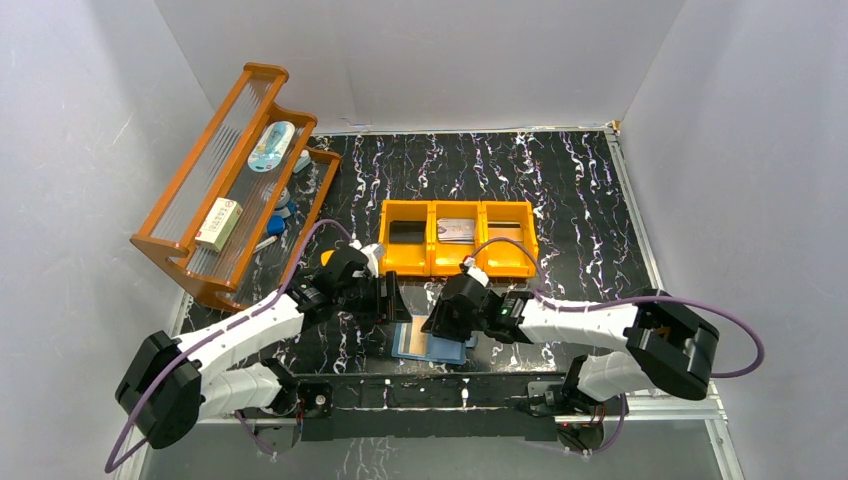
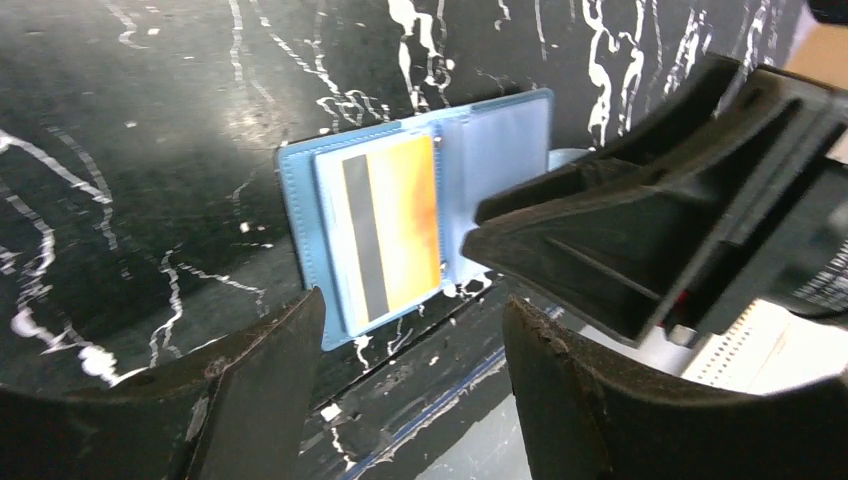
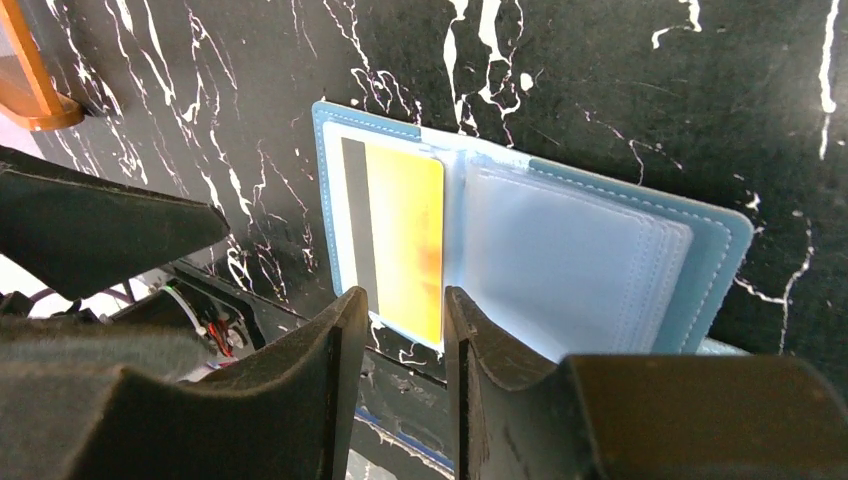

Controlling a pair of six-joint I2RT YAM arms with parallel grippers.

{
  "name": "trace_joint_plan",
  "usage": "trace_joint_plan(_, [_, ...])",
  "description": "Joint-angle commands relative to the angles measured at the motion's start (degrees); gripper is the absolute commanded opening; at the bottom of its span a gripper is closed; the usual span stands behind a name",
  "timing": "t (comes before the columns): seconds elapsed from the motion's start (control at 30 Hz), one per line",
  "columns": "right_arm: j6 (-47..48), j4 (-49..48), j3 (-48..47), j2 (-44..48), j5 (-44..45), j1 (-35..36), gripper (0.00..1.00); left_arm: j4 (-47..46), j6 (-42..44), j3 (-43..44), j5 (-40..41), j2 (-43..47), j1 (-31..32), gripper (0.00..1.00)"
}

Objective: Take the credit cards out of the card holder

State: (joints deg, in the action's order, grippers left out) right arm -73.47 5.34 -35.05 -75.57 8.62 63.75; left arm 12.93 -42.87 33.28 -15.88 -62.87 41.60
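Note:
The card holder (image 1: 450, 350) lies open and flat on the black marbled table by the near edge, pale blue inside (image 3: 600, 260) with clear sleeves. An orange-tan credit card (image 3: 405, 235) with a grey stripe sits in its left pocket, also seen from the left wrist (image 2: 400, 220). My right gripper (image 3: 405, 294) hangs just above the card's near edge, jaws open a narrow gap with nothing between them. My left gripper (image 2: 415, 300) is wide open and empty, just left of the holder (image 2: 295, 190). The right gripper's fingers (image 2: 620, 230) cover the holder's right half in the left wrist view.
An orange three-compartment bin (image 1: 405, 212) stands behind the holder, with a greyish card (image 1: 456, 230) in its middle compartment. A wooden rack (image 1: 170, 245) with small items stands at the back left. The table's front rail (image 1: 420, 388) runs just below the holder.

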Motion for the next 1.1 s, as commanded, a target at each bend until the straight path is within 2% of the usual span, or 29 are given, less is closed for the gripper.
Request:
trace_joint_plan(0.0, [0.52,-7.22,1.96,-1.50,-4.09,-1.75,0.42,-4.69,0.33,0.02,-8.60,-2.20,-0.21,0.64])
trace_joint_plan(0.17, [-1.37,-19.27,7.98,-4.64,-11.30,-3.85,0.42,-6.32,0.03,-0.64,-11.65,-5.14,-0.21,0.64])
trace_joint_plan(0.3, [-3.96,-21.77,9.62,-8.10,-13.10,-3.98,0.41,-6.88,-0.11,-1.17,-11.55,-6.31,-0.21,0.64])
trace_joint_plan(0.5, [-7.72,-23.07,12.04,-10.58,-13.02,-4.16,0.37,-7.03,-0.14,-1.50,-12.07,-7.22,-0.21,0.64])
trace_joint_plan(0.83, [-8.62,-22.54,12.65,-11.17,-12.89,-4.24,0.37,1.24,0.45,0.18,-0.71,-5.30,-0.21,0.67])
trace_joint_plan(1.07, [-8.35,-22.98,12.46,-11.66,-13.48,-4.24,0.37,-4.97,0.26,-1.53,-7.27,-8.49,-0.21,0.64])
